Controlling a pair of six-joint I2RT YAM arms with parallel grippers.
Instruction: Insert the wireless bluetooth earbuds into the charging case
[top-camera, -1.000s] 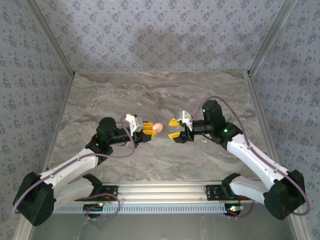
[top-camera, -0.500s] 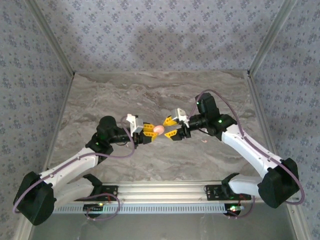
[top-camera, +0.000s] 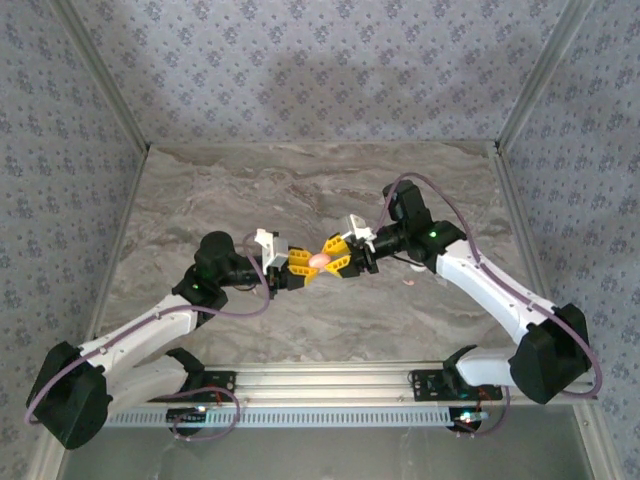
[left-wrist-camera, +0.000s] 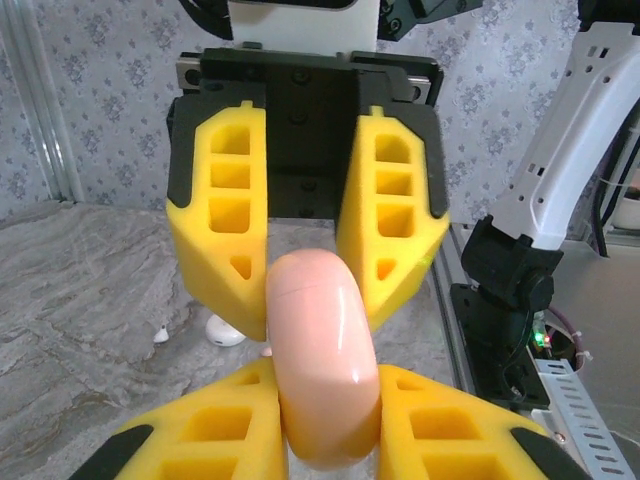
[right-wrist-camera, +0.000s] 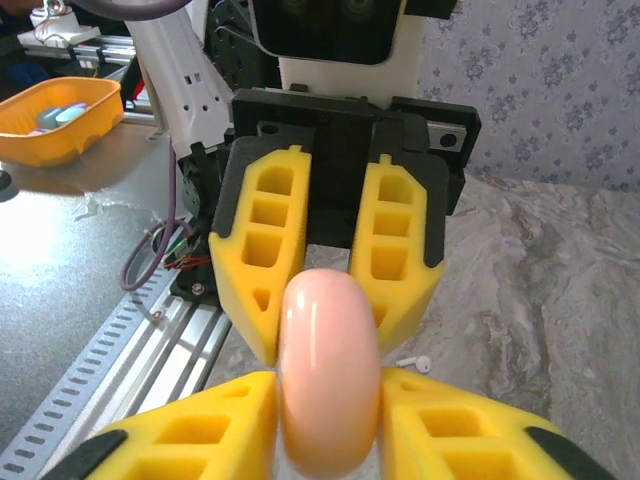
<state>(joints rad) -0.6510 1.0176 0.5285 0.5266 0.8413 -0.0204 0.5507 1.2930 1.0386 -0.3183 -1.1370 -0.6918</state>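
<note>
The pink charging case (top-camera: 319, 259) is held above the middle of the table between both grippers. My left gripper (top-camera: 297, 268) is shut on its left end, and in the left wrist view the case (left-wrist-camera: 320, 360) stands edge-on between my yellow fingers (left-wrist-camera: 200, 440). My right gripper (top-camera: 338, 258) closes on the other end, with its pads touching both flanks of the case (right-wrist-camera: 330, 370). A small white earbud (right-wrist-camera: 415, 363) lies on the marble below, showing as a pale speck (top-camera: 408, 282) in the top view. The case's lid looks closed.
The two grippers' yellow fingers interlock closely around the case. A second white rounded piece (left-wrist-camera: 226, 328) rests on the table next to a tiny stemmed earbud (left-wrist-camera: 160, 333). The aluminium rail (top-camera: 330, 385) runs along the near edge. An orange tray (right-wrist-camera: 60, 115) sits off the table.
My right arm has swung left to meet the case held by the left gripper, and its jaws have narrowed onto it. The left arm stayed nearly still.
</note>
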